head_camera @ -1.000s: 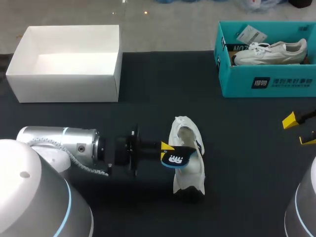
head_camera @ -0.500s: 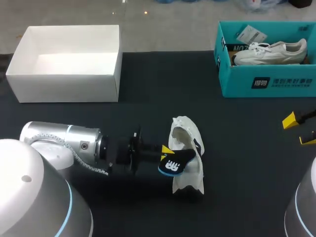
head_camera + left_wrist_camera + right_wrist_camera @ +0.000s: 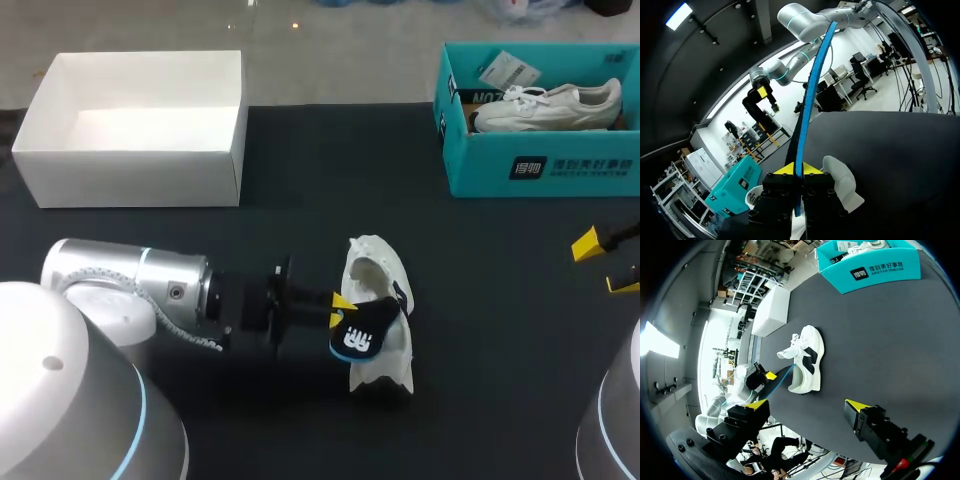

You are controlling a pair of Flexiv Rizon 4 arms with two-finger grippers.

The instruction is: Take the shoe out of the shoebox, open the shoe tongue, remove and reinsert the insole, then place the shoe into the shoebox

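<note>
Nearest the front edge of the dark surface (image 3: 300, 170), my left arm comes in from the left side and lies low and almost level, pointing toward the middle. Its left hand (image 3: 342, 303) is closed tight on the insole (image 3: 362, 328), a dark piece with a blue rim and a white mark on its face. The left wrist view shows that insole (image 3: 812, 95) edge-on, pinched between the two yellow tips of the left hand (image 3: 799, 169) and standing up away from them in a long thin curve. Just beyond the fingers sits the shoe (image 3: 372, 258), white with a dark side patch, resting on the middle of the surface with its opening turned up. The held insole hangs over the shoe's near half, and whether it touches the shoe cannot be told. In the right wrist view the shoe (image 3: 805, 360) stands on its sole with the laces loose. At the right edge the right hand (image 3: 603, 264) hangs with its fingers spread wide and nothing between them, well apart from the shoe. Farther back, the white box (image 3: 130, 160) sits open at the far left corner, and the teal box (image 3: 540, 170) at the far right corner holds a second shoe (image 3: 545, 105), pale, lying along it.
</note>
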